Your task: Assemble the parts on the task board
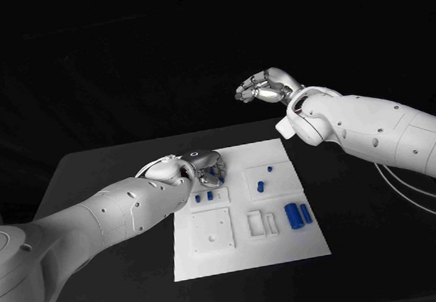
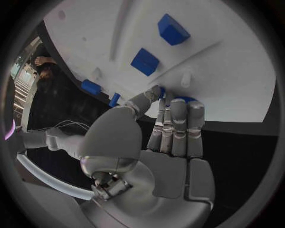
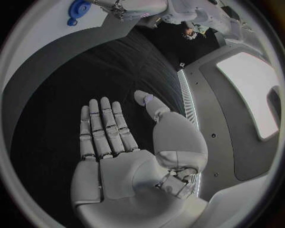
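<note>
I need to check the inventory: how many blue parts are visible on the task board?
At least 7: two beside the left hand, two mid-board, two right, and blue showing at the left hand's fingers. Others may be hidden.

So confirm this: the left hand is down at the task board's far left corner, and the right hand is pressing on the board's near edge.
Wrong on the right hand. The head view shows the right hand raised beyond the table's far edge, clear of the task board; its wrist view shows the palm open and empty. The left hand is indeed down at the board's far left corner.
</note>
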Controlling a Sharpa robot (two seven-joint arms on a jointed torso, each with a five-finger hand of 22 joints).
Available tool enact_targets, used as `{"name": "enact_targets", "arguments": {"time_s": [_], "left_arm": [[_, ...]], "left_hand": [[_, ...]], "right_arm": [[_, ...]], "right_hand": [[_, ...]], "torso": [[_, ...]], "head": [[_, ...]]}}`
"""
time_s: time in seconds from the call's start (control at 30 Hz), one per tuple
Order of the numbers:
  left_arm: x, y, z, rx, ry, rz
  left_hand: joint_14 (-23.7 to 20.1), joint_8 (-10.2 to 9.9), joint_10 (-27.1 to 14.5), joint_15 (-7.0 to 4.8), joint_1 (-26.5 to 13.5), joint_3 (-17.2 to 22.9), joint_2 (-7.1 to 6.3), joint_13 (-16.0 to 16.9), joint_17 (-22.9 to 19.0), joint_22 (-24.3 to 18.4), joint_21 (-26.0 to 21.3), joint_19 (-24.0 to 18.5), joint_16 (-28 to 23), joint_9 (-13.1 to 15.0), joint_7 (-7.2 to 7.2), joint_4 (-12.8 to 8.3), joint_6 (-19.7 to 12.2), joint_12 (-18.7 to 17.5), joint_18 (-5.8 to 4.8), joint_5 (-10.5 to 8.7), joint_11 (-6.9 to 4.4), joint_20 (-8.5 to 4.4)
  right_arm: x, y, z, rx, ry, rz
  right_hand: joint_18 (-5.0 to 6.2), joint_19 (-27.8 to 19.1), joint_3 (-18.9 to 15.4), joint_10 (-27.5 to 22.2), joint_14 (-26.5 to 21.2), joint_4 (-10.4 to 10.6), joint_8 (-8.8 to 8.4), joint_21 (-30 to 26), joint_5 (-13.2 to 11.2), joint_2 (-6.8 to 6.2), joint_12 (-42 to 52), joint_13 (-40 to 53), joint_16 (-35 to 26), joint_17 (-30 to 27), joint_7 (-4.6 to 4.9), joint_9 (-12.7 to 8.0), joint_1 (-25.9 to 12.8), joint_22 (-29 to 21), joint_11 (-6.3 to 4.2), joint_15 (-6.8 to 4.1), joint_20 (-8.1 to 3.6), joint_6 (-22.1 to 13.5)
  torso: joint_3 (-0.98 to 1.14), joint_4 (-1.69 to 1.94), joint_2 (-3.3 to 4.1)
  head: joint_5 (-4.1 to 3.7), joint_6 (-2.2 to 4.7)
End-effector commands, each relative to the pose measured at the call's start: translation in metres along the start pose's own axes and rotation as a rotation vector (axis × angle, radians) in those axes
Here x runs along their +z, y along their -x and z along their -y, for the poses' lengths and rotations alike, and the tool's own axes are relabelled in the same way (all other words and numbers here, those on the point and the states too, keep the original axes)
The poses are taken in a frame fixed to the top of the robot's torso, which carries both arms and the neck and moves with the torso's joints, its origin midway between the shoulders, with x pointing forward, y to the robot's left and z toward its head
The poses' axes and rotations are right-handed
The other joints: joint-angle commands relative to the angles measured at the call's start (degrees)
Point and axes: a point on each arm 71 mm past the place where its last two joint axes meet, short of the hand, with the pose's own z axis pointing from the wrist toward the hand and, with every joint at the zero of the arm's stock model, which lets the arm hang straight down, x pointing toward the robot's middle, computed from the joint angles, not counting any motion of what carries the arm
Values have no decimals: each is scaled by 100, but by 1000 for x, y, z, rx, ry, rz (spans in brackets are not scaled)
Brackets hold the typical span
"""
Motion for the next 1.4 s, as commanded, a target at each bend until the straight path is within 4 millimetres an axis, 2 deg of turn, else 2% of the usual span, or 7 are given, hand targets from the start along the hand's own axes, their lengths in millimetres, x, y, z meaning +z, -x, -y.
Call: {"name": "enact_targets", "arguments": {"time_s": [0.03, 0.43, 0.8, 0.87, 1.4], "left_arm": [[-3, -26, 4, 34, -2, -111], [-3, -28, 10, 42, -23, -115], [-4, -31, 13, 40, -38, -121], [-4, -31, 13, 40, -40, -119], [-7, -28, 8, 44, -47, -60]], "left_hand": [[38, 37, 54, -8, 24, -8, -47, -9, 0, 2, 30, 37, 24, -7, 10, -19, 46, -42, 671, -9, -5, 3], [106, 92, 173, -43, 29, 14, 21, 9, 5, -2, 53, 92, 40, -23, -29, -1, 149, -37, 681, 21, -41, -19], [170, 215, 442, -129, 61, 157, 185, 59, 24, 13, 102, 141, 76, -31, -120, 20, 399, 12, 674, 75, -130, -73], [188, 230, 482, -145, 55, 216, 225, 66, 30, 19, 118, 155, 86, -39, -131, 45, 436, 10, 670, 37, -145, -88], [283, 292, 662, -206, 34, 393, 222, 104, 52, 34, 182, 230, 131, -58, -179, 47, 568, 6, 663, 11, -207, -159]], "right_arm": [[0, 0, -1, -2, 6, 3], [0, 0, -1, -3, 6, 3], [0, 0, -1, -2, 5, 3], [0, 0, -1, -3, 5, 3], [0, 1, 0, -3, 4, 4]], "right_hand": [[113, -4, 30, 28, -37, -6, 39, -22, 36, 14, -27, -6, 22, -8, 16, -9, 23, 10, 1, -7, 52, 1], [114, -4, 30, 30, -39, -5, 41, -23, 36, 17, -28, -6, 27, -13, 15, -11, 23, 10, 0, -7, 54, 2], [115, -4, 28, 34, -39, -3, 43, -24, 34, 17, -27, -6, 31, -18, 15, -12, 20, 10, 0, -7, 56, 4], [115, -4, 27, 34, -40, -2, 43, -24, 34, 17, -27, -5, 32, -19, 15, -12, 19, 10, -1, -6, 56, 4], [118, -4, 25, 38, -42, -3, 46, -26, 33, 17, -26, -5, 38, -27, 14, -14, 18, 11, -2, -6, 58, 6]], "torso": [[-1, 2, -2], [-6, 2, -3], [-8, 1, -2], [-7, -1, -3], [-7, -1, 0]], "head": [[-2, -4], [-2, -13], [2, -24], [6, -22], [28, 12]]}}
